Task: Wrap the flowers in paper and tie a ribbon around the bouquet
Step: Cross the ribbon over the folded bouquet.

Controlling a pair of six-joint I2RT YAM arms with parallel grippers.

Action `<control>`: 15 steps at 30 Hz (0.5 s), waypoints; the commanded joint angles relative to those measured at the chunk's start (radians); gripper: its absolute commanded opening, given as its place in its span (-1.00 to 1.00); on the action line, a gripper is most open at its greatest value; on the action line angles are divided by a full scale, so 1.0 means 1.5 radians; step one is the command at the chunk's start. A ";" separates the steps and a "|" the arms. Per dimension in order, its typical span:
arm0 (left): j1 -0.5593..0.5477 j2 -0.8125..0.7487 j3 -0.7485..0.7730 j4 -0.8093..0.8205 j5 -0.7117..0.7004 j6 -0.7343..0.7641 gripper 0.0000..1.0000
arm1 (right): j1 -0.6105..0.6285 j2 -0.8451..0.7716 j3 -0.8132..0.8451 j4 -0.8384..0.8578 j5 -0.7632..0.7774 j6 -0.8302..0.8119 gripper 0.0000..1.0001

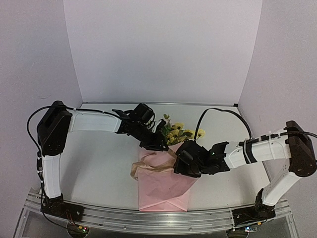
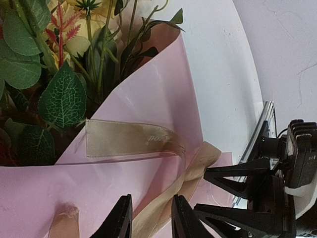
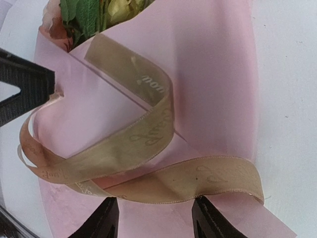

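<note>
**Ribbon lies loose across the wrapped bouquet**

The bouquet (image 1: pixel 163 191) lies on the desk (image 1: pixel 99 163) with both sets of fingers at its upper part. Its flowers (image 1: pixel 179 132) poke out beyond them from the cone of pink paper (image 3: pixel 218 74). The left fingers (image 2: pixel 120 220) stand only a narrow gap apart, and the tan ribbon (image 3: pixel 148 144) runs through that gap. Whether they nip it or merely flank it cannot be told. Ahead of them a cut end of the ribbon lies flat on the paper, just short of the leaves. The right fingers (image 3: pixel 105 220) are spread wide and hold nothing. A loose loop of ribbon rests on the paper just ahead of their tips, with one band running crosswise there.
</note>
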 commanded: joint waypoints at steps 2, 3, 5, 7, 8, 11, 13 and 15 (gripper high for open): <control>0.000 -0.002 0.013 0.013 0.026 -0.001 -0.44 | 0.003 0.015 0.039 -0.044 0.050 0.089 -0.02; 0.000 0.001 0.018 0.012 0.027 0.000 -0.45 | 0.003 0.017 0.040 -0.050 0.053 0.099 -0.05; -0.001 0.008 0.028 0.008 0.033 0.002 -0.46 | 0.003 0.014 0.039 -0.056 0.056 0.109 -0.10; -0.001 0.010 0.033 0.006 0.034 0.005 -0.46 | 0.003 0.004 0.037 -0.060 0.057 0.116 -0.11; -0.002 0.009 0.032 0.005 0.030 0.006 -0.46 | 0.003 -0.004 0.034 -0.062 0.057 0.118 -0.10; -0.002 -0.014 0.012 0.005 -0.011 0.006 -0.47 | 0.004 -0.015 0.036 -0.066 0.054 0.107 -0.05; 0.001 -0.044 -0.009 0.003 -0.068 -0.005 -0.45 | 0.007 -0.010 0.045 -0.069 0.052 0.090 -0.02; 0.006 -0.073 -0.029 -0.016 -0.124 -0.012 -0.44 | 0.014 -0.002 0.061 -0.079 0.056 0.071 -0.01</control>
